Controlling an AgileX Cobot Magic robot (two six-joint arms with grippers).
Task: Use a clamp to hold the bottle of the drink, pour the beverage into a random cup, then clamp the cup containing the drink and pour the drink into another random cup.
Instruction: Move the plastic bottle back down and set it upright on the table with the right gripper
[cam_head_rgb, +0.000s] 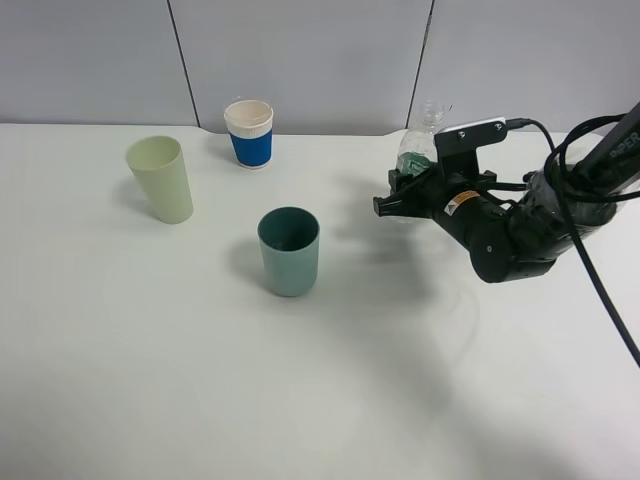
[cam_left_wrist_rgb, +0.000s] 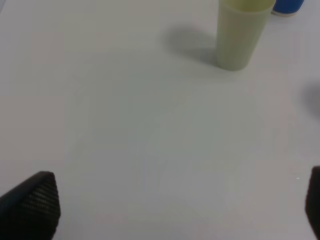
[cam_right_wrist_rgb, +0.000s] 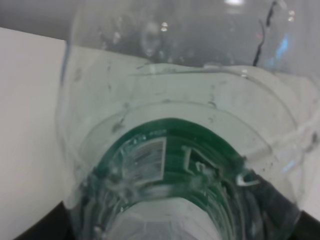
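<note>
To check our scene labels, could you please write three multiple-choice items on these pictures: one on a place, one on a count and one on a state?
1. Where does the paper cup stand?
A) near the table's far edge
B) near its front edge
C) dead centre
2. How many cups are there?
A) two
B) three
C) four
3. The right end effector is:
A) open and empty
B) shut on a cup
C) shut on the bottle
Answers: 1 A, it stands by the far edge; 2 B, three stand apart; 3 C, the jaws clamp the bottle's label.
</note>
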